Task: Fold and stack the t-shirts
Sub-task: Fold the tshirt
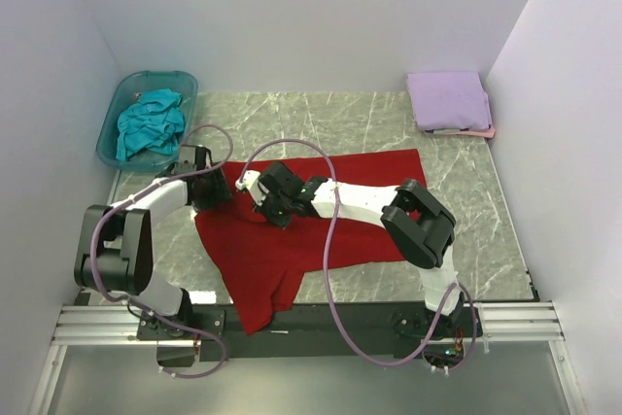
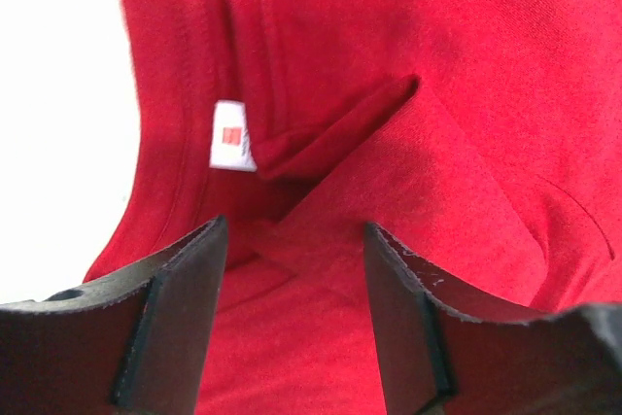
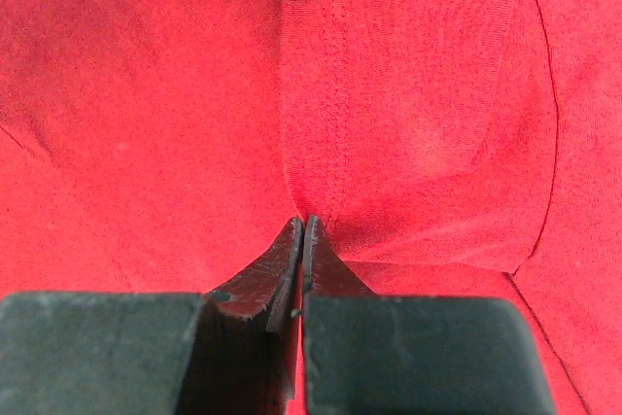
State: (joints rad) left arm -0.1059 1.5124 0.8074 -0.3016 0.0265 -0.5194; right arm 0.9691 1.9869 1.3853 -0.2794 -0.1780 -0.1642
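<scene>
A grey marbled table (image 1: 466,201) fills the booth, and the deep red t-shirt (image 1: 282,259) lies spread across its middle, one end drooping over the near edge. At the far left a translucent blue-green tub (image 1: 109,138) holds the crumpled teal t-shirt (image 1: 151,123). In the far right corner the folded lavender t-shirt (image 1: 447,99) sits on the pale pink t-shirt (image 1: 486,132). The left gripper (image 2: 292,230) hovers at the red shirt's left edge, fingers spread apart over the collar. The right gripper (image 3: 299,225) has its fingers pressed together, tips against a fold mid-shirt; whether cloth is nipped I can't tell. A small white label (image 2: 231,135) shows inside the collar
</scene>
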